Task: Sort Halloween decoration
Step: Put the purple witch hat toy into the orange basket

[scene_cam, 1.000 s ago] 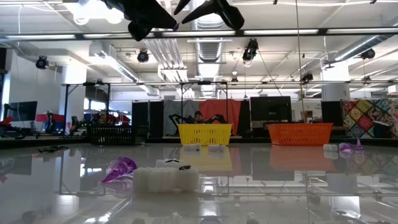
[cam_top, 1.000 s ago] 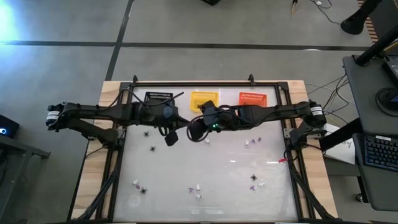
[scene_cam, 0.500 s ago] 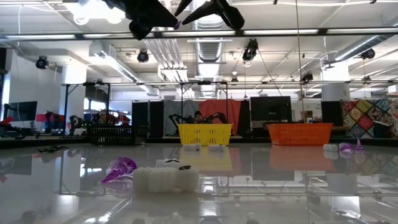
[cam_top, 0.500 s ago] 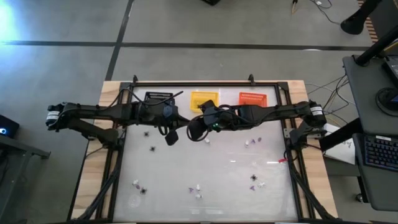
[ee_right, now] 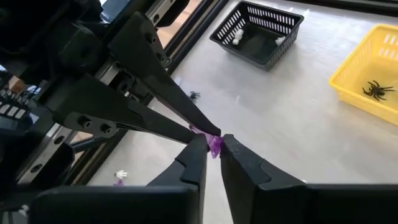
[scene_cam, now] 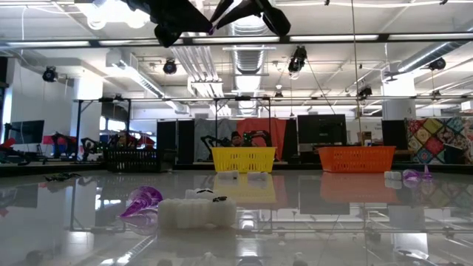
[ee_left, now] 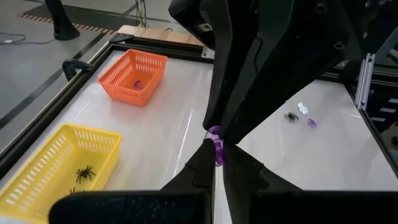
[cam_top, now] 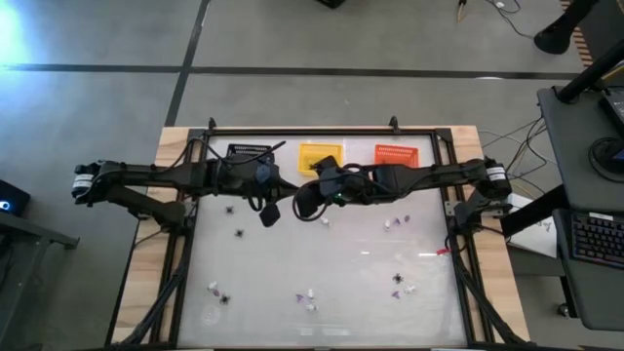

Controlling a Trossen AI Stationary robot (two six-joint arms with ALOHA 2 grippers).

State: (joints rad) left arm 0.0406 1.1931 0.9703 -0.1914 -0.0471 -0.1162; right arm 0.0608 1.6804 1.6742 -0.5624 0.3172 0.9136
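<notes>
Bright overhead ceiling lights [scene_cam: 111, 13]; glossy table [scene_cam: 332, 222] mirrors room, glare streaks; low view foreground trinkets soft.

No text, label, brand, number or sign can be read in any of the views, neither on the table, the baskets and the arms nor in the room behind them.

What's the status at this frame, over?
Left gripper shut on purple trinket, held high over mid-table. Right gripper closing on the same trinket, a handover. Orange basket nearby, already holds a purple bit. Nothing in the way.
</notes>
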